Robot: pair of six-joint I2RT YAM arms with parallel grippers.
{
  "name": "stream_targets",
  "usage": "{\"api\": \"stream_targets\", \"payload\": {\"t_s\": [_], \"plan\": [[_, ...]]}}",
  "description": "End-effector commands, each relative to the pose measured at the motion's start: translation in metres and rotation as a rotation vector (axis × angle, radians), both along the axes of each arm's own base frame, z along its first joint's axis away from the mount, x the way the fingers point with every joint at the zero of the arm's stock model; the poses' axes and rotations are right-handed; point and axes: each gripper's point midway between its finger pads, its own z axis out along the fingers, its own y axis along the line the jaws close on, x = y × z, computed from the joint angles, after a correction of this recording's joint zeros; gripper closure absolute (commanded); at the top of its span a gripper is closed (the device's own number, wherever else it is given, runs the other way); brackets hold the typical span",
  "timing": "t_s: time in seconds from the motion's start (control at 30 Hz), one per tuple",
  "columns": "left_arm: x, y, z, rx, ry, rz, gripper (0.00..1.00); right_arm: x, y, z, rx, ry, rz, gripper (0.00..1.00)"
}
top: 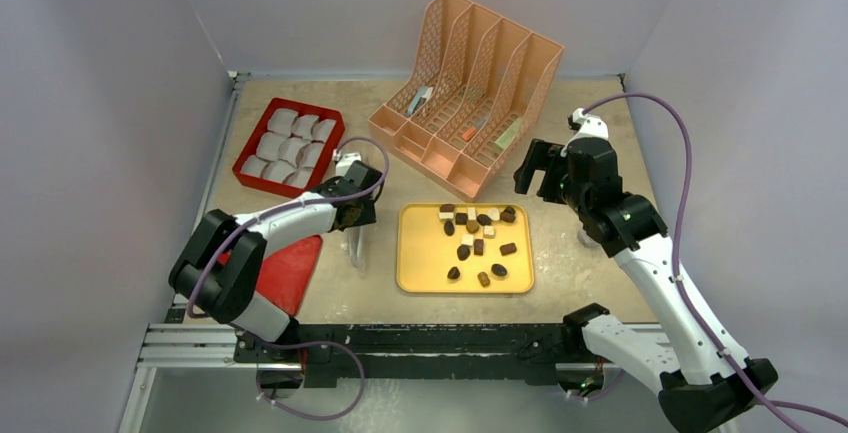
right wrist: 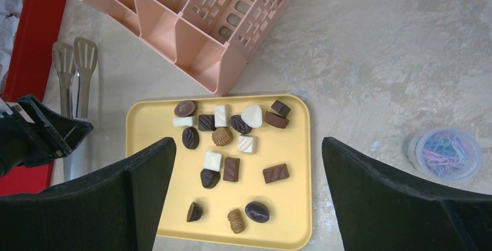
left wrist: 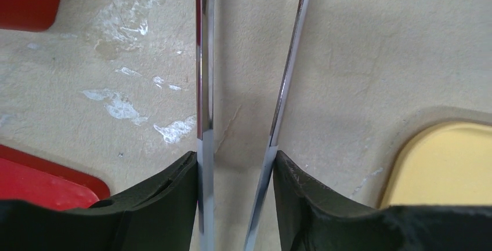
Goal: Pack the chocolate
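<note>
While the left hand (left wrist: 235,157) grips tongs (left wrist: 204,88) beside the chocolate (right wrist: 222,137) tray (right wrist: 290,204), right hand (right wrist: 248,145) hangs open.

The chocolate (right wrist: 221,137) comes in 3 shades, dark brown, caramel and cream-white (several pieces ribbed or striped), on a plain yellow tray (right wrist: 290,199). The file rack (top: 480,63) is salmon-pink with lattice walls. A red box (top: 308,108) holds white liners (top: 290,143). The tongs (left wrist: 203,88) are mirror chrome. The desk (top: 560,263) is mottled beige.
</note>
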Motion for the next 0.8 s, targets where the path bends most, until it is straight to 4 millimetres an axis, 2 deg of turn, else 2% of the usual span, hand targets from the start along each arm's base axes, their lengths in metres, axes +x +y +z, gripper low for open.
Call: {"api": "stream_targets", "payload": {"t_s": [0.0, 0.23, 0.63, 0.77], "plan": [[0.016, -0.015, 0.052, -0.050, -0.093, -0.027, 0.54, 0.003, -0.001, 0.022, 0.023, -0.066, -0.006, 0.03], [0.009, -0.018, 0.101, -0.077, -0.122, -0.076, 0.55, 0.005, -0.001, 0.025, 0.023, -0.075, -0.008, 0.03], [-0.010, -0.005, 0.141, -0.011, -0.116, -0.185, 0.60, 0.006, -0.001, 0.023, 0.015, -0.065, -0.009, 0.03], [-0.020, -0.016, 0.158, -0.023, -0.108, -0.284, 0.60, 0.007, -0.001, 0.025, 0.004, -0.062, -0.007, 0.03]]}}
